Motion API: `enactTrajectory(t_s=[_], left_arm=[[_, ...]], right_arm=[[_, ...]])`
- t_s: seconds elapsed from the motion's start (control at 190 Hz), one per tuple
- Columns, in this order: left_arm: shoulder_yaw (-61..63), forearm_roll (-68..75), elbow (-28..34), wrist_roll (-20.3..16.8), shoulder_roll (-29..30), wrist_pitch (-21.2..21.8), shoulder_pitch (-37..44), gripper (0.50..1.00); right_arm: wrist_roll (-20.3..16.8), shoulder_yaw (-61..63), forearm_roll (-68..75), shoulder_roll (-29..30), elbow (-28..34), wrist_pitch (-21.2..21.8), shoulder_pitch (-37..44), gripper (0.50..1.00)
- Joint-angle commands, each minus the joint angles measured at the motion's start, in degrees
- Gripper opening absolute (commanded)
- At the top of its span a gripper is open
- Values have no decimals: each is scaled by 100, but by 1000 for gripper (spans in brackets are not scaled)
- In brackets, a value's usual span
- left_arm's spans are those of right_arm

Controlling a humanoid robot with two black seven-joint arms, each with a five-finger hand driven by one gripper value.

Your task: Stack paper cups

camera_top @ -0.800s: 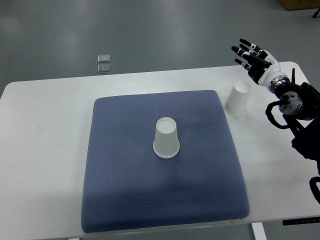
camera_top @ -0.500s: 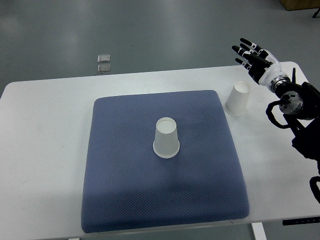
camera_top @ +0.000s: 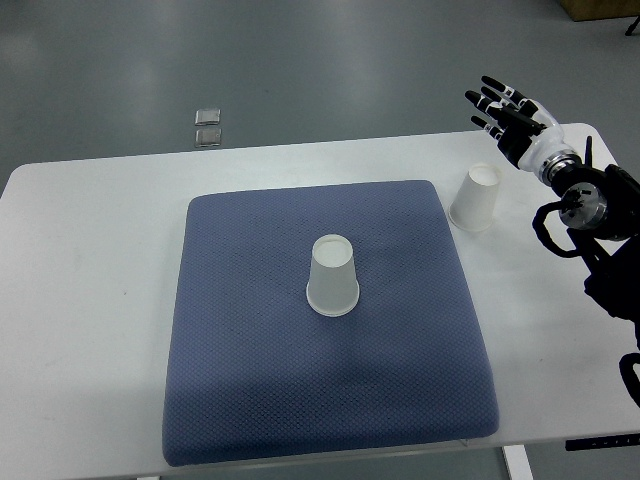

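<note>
One white paper cup (camera_top: 332, 277) stands upside down in the middle of the blue mat (camera_top: 250, 380). A second white paper cup (camera_top: 476, 198), also upside down, stands on the white table just off the mat's far right corner. My right hand (camera_top: 505, 115) hovers above and to the right of that second cup, its black fingers (camera_top: 490, 101) spread and holding nothing. The left arm does not show.
The white table (camera_top: 90, 300) carries the mat, with bare surface on the left and right. Two small grey squares (camera_top: 208, 127) lie on the floor beyond the table's far edge. My right arm (camera_top: 600, 230) runs along the right edge.
</note>
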Motion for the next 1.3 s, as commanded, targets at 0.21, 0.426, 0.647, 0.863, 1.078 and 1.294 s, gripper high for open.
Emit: enactTrajectory(t_s=[0.21,0.426,0.647,0.863,1.078,1.294], left_arm=[[-9,0,3,0,0,0,-1,1000],[-9,0,12,0,0,0,-1,1000],[-9,0,3,0,0,0,-1,1000],[-9,0,3,0,0,0,-1,1000],[-9,0,3,0,0,0,-1,1000],[-9,0,3,0,0,0,-1,1000]], right_arm=[[-17,-25,-1,-11,9,242,8,917],[1,10,8,-222,0,673,26,915],[1,10,8,-319,0,594,122,913],[-8,-8,-1,-319,0,559,122,913],[-17,-113,-141,-380,9,647,131,915],[36,-491,-2170,-661,9,770,333,913]])
